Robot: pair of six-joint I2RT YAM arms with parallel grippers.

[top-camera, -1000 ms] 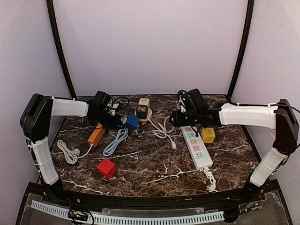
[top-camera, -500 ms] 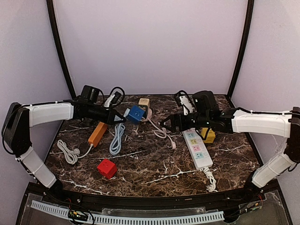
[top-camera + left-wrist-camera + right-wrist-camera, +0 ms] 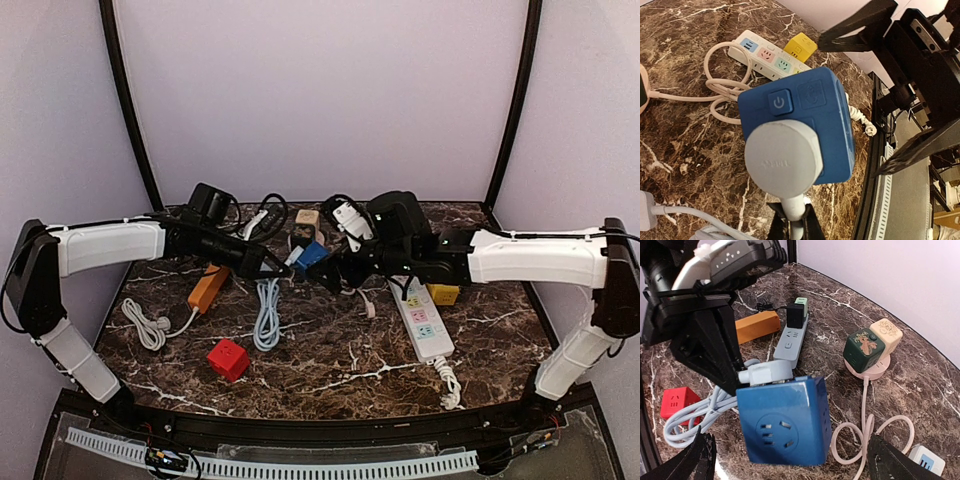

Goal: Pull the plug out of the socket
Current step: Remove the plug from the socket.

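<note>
Risk: left gripper (image 3: 792, 224) clamps grey round plug (image 3: 782, 160) by its neck; right gripper (image 3: 795, 459) gapes wide around blue cube socket (image 3: 782, 420) (untouched). Off-centre closing could twist cube loose.

Robot lab booth, plain white walls (image 3: 320, 90), marble table (image 3: 330, 370)

plug (image 3: 782, 159) prongs hidden in socket (image 3: 826, 125), cable (image 3: 795, 222) cropped
</note>
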